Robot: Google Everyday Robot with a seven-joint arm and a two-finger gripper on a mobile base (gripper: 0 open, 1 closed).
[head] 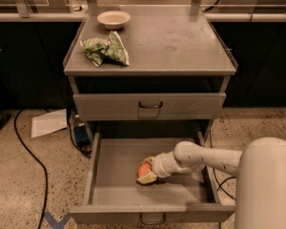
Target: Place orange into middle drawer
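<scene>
The orange (142, 169) is low inside the open middle drawer (105, 178), near its centre, at or just above the drawer floor. My gripper (146, 171) reaches in from the right and is opening around the orange, with pale fingers (148, 178) above and below it. My white arm (205, 157) crosses the drawer's right half. The drawer is pulled fully out, with its front panel and small loop handle (152, 219) at the bottom of the view.
A closed drawer with a dark handle (150, 105) sits above the open one. On the cabinet top lie a green-and-white snack bag (106, 49) and a pale bowl (114, 19). A cable (30, 153) and a paper sheet (48, 123) lie on the floor at left.
</scene>
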